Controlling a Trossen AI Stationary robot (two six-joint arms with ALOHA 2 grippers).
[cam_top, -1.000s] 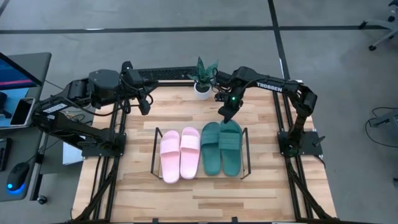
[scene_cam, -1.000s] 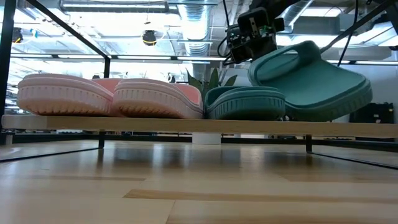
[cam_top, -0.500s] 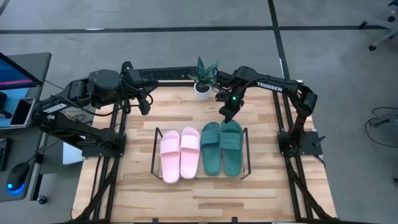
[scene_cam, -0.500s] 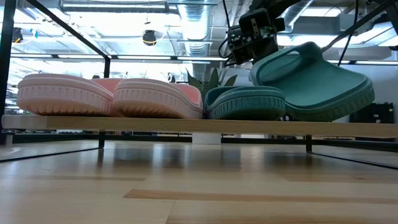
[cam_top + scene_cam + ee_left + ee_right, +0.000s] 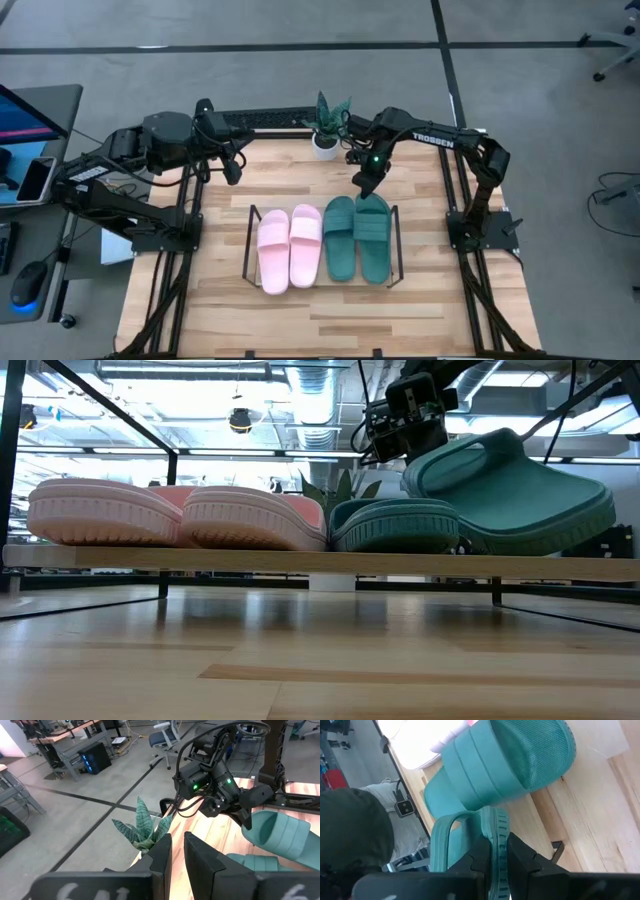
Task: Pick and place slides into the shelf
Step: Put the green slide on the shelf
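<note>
I see a small potted plant [image 5: 326,120] at the far edge of the table [image 5: 220,300], between my two arms and just beyond the right gripper [image 5: 364,186]. A black metal frame [image 5: 170,290] runs along the table's sides. Off the left side sit a desk with a phone [image 5: 36,178] and a mouse [image 5: 25,283].

The wire shelf [image 5: 249,245] stands mid-table. In it lie the two pink slides [image 5: 290,246] side by side on the left, then one green slide [image 5: 340,236] flat beside them. The second green slide [image 5: 372,235] is over the rightmost slot, tilted: in the low view its near end [image 5: 560,510] rests on the shelf while its far end is lifted. My right gripper is clamped on that raised far edge; the right wrist view shows the fingers [image 5: 480,855] pressed on both sides of the sole's rim.

My left gripper [image 5: 232,172] hangs over the far left of the table, well apart from the shelf, its fingers [image 5: 200,860] close together with only a narrow gap and nothing between them.

From the low view, the shelf's board hides the slides' undersides, and the pink pair's far ends are out of sight. The shelf's thin wires are hard to trace from above.
</note>
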